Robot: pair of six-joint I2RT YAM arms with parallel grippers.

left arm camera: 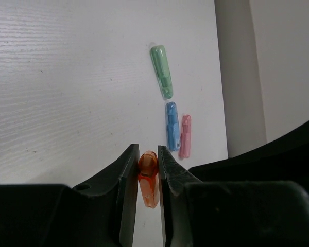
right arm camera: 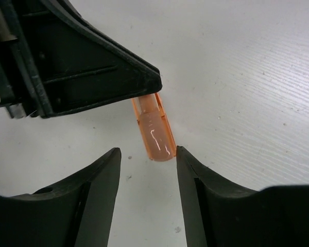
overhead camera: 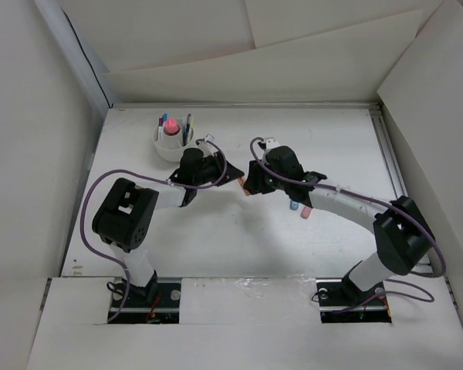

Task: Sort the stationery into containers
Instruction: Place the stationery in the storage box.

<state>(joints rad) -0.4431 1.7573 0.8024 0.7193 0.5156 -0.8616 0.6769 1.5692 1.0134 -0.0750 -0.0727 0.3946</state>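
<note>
table: plain white top (overhead camera: 339, 146), faint grain in the wrist views, nothing fancy
room: white walls (overhead camera: 293, 73) box it in at the back and on both sides, so it's basically a little booth
cup: white (overhead camera: 172, 145), back-left, close to the back wall
in the cup: a pink-capped glue stick (overhead camera: 171, 128) and a few pens (overhead camera: 187, 123) standing up; can't make out which compartments
left gripper (left arm camera: 148, 149): clamped on the orange stick (left arm camera: 148, 180), fingers tight on both sides, one end poking out past the tips
right gripper (right arm camera: 148, 153): fingers apart, one on each side of the stick's free end
contact: the stick's end sits just beside one right finger; honestly can't tell if it touches
where that is: mid-table, the two grippers nose to nose, stick bridging between them
loose sticks: green (left arm camera: 161, 71), blue (left arm camera: 172, 125) and pink (left arm camera: 185, 135) lying flat on the table
how they lie: blue and pink side by side, almost touching; green just past blue's far end, a bit tilted
top view: blue and pink peek out right beside the right arm's forearm; green isn't visible there
edges: the loose sticks lie well in from every table edge
cup vs grippers: cup is back and left of the meeting point, near the left arm's wrist
open room: lots of bare table to the right and towards the front; tighter on the back-left by the cup
</note>
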